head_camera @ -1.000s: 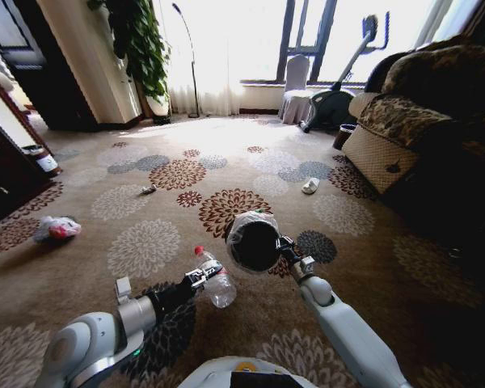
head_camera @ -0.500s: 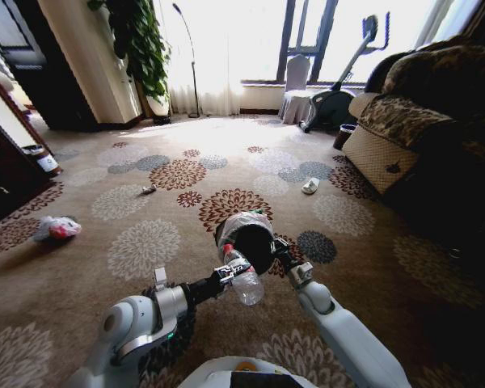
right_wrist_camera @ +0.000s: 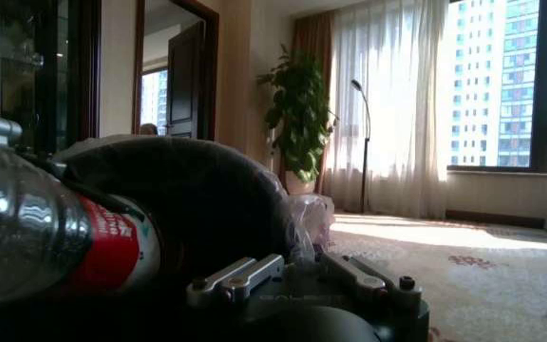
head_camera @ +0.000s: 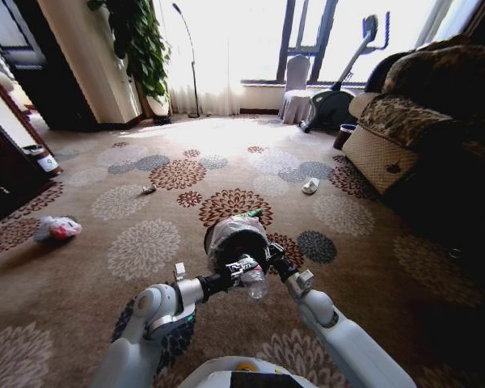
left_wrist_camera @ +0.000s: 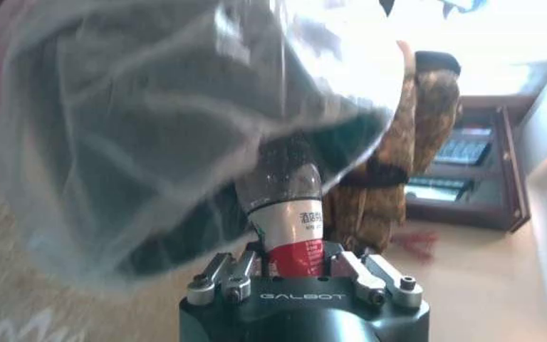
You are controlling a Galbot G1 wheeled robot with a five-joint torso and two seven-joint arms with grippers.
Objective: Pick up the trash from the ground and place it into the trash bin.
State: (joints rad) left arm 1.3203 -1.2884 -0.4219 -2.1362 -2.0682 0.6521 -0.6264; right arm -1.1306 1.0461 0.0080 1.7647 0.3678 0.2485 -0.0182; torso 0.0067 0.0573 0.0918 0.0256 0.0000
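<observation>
Clear plastic bottle point(head_camera: 254, 280), at centre frame, is clamped in the left hand point(head_camera: 244, 269), its top entering the trash bin point(head_camera: 236, 240) gripped by the right hand point(head_camera: 272, 255). Best push deeper before letting go.

Bottle point(head_camera: 254, 280) at the near side of the bin point(head_camera: 236, 240); bag point(head_camera: 55, 229) far left, scrap point(head_camera: 310, 186) far right on carpet point(head_camera: 145, 242).

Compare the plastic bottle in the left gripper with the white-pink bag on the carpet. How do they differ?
The plastic bottle is clear and rigid with a red label; the white-pink bag is soft and crumpled. The bottle is held off the floor by the left gripper, at the trash bin; the bag lies on the carpet, far to the robot's left. Both are litter.
</observation>
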